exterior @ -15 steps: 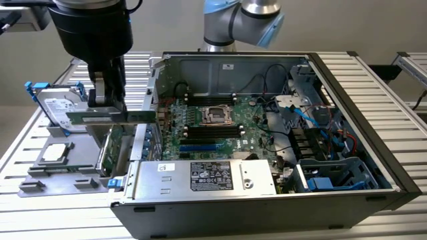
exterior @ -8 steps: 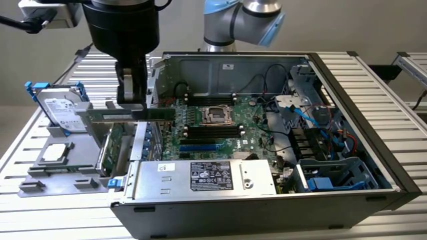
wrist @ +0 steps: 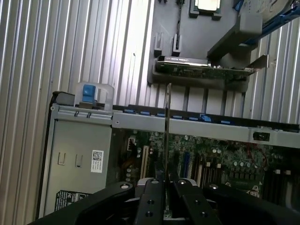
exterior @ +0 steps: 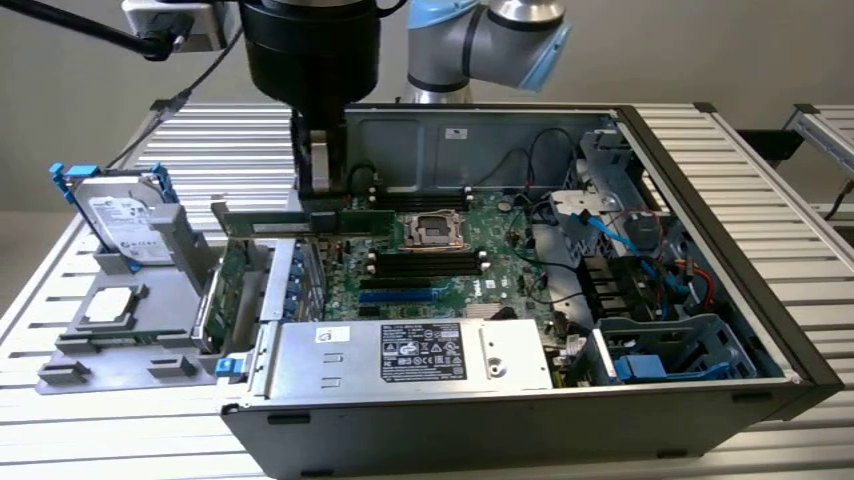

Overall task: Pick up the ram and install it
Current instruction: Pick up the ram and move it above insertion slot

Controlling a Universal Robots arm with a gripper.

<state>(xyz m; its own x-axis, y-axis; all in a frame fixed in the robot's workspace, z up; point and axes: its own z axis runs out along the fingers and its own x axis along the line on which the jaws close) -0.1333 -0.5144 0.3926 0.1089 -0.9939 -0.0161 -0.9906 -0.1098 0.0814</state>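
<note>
Nearest the wrist camera, the black tool is clamped on the ram. Its jaws press on the two faces of the thin green stick, which runs away from them edge-on. From outside, the tool hangs over the open computer case, at its far corner on the exterior view's left. The case stands mid-surface. The ram lies level in the grip, clear above the motherboard and apart from the black memory slots beside the processor socket.

The step in hand looks like the carry toward those slots. To do it well, I judge, the stick should stay level and parallel to the slots. It should be gripped near its middle so neither end dips, and kept off the case wall and cables.

The wrist view tells how squarely the stick sits between the jaws, and shows an expansion card on the grey tray beyond the case. The exterior view gives the ram's length, its height and the gap to the slots.
</note>
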